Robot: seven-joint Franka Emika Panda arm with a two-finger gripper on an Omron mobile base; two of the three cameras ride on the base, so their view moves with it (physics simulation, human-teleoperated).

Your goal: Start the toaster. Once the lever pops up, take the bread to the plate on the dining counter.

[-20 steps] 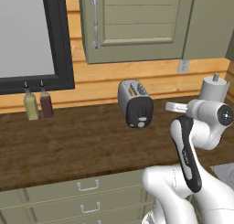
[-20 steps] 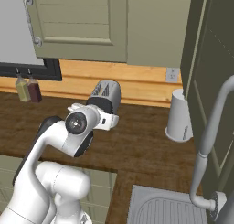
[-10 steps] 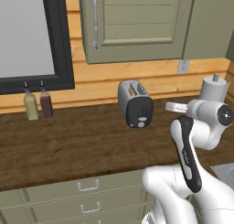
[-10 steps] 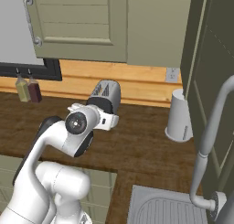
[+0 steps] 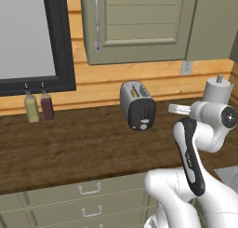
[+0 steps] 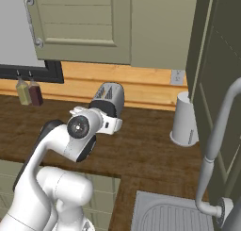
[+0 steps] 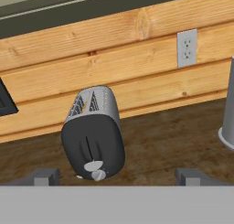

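Observation:
The silver-grey toaster (image 5: 137, 104) stands on the dark wood worktop (image 5: 69, 152) against the plank wall, its black end panel turned toward me. In the hand view the toaster (image 7: 93, 134) sits centre-left, with the grey lever (image 7: 93, 165) low on the panel, just above the round knob (image 7: 98, 175). Streaks of tan show in the top slots (image 5: 135, 89); I cannot tell whether they are the bread. My gripper (image 7: 119, 177) is open wide, empty, and held short of the toaster, level with it. In the left base view the gripper (image 5: 171, 109) is to the toaster's right. The plate and dining counter are out of view.
Two bottles (image 5: 38, 106) stand by the dark window frame at the left. A white cylinder (image 6: 184, 119) stands right of the toaster, below a wall outlet (image 7: 187, 48). A sink (image 6: 164, 216) and curved cabinet door handle are at the right. Olive cabinets hang overhead.

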